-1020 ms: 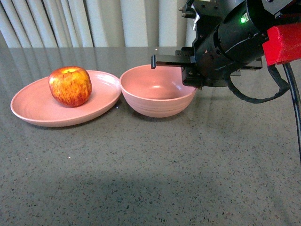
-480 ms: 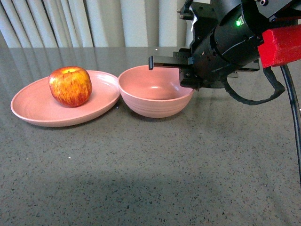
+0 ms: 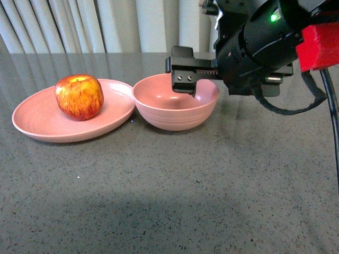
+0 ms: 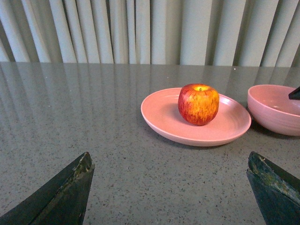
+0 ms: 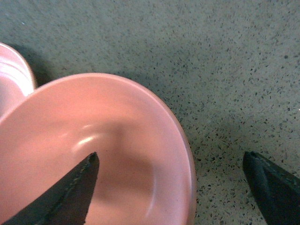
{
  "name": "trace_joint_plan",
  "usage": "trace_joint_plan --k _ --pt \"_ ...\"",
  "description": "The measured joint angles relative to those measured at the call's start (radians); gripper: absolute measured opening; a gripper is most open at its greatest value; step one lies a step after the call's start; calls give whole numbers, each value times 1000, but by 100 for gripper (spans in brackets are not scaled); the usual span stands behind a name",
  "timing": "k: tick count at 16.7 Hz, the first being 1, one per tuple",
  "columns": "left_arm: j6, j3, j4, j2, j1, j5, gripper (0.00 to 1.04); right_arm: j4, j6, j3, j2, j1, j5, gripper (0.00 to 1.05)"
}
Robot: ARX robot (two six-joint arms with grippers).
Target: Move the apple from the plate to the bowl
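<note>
Apple (image 3: 79, 97) sits on plate (image 3: 37, 120). Right fingers (image 5: 70, 192), spread wide and empty, apparently straddle bowl (image 3: 175, 115) rim; left fingers (image 4: 61, 197), also open and empty, are away from the bowl.

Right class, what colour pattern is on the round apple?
The round apple is red streaked with yellow-orange, clearest in the left wrist view.

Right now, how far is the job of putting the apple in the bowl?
Nothing is done yet: the apple sits on the plate and the bowl is empty. In hand: the right fingers hang open above the bowl, holding nothing. Remaining: reach the apple, grip it, lift it and set it in the bowl.
</note>
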Motion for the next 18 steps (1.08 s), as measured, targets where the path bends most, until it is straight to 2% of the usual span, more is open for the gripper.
trace_joint_plan --k 1,2,6,9,12,15,18 --pt "0 0 0 0 0 0 98 11 2 -11 -24 0 -4 100" --pt "0 0 0 0 0 0 98 34 3 -31 -81 -2 -9 97" --pt "0 0 0 0 0 0 98 120 8 -168 -298 -36 -66 98" --pt "0 0 0 0 0 0 98 233 57 -420 -591 -116 -181 98" --pt "0 0 0 0 0 0 98 293 68 -668 -875 -194 -183 98" --pt "0 0 0 0 0 0 98 231 13 -880 -1158 -272 -162 98" --pt "0 0 0 0 0 0 98 197 -14 -950 -1266 -311 -161 98"
